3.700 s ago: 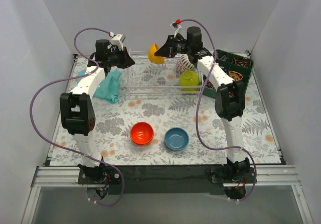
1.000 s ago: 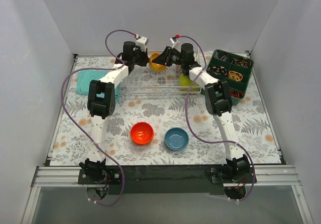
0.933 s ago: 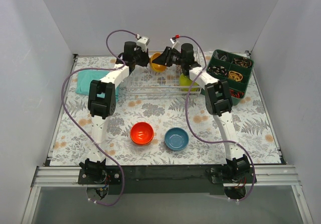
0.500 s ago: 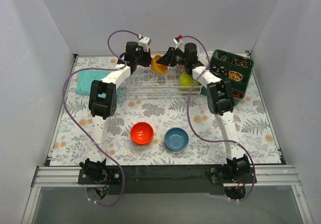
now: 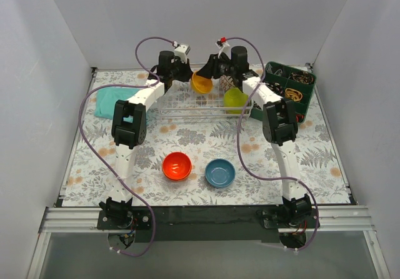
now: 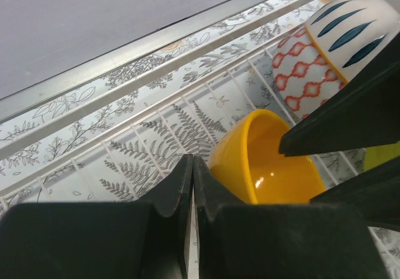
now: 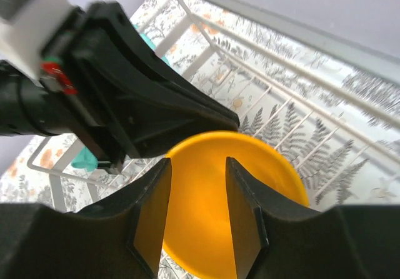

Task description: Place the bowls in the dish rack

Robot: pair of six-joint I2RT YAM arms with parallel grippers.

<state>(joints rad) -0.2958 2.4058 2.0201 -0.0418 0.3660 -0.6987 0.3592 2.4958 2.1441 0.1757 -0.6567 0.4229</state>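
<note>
The right gripper (image 7: 196, 166) has spread its fingers off the orange-yellow bowl (image 5: 201, 82), which leans in the dish rack (image 5: 181, 108), apparently freed, though its seating is unclear. The left gripper (image 6: 192, 166), pressed together, sits just beside it. The red-orange bowl (image 5: 177, 166) and blue bowl (image 5: 220, 172) likely come next.

Right gripper (image 7: 197, 166) fingers stand apart at the bottom edge, and the orange-yellow bowl (image 7: 275, 179) fills the gap between them; contact between fingers and bowl cannot be confirmed. The black left gripper (image 7: 222, 121) enters from the upper left with its jaws pressed together, its tip at the bowl's far rim. The bowl sits over the white wires of the dish rack (image 7: 312, 72), with the floral mat (image 7: 362, 85) beneath and a teal cloth (image 7: 84, 160) partly visible at left.
</note>
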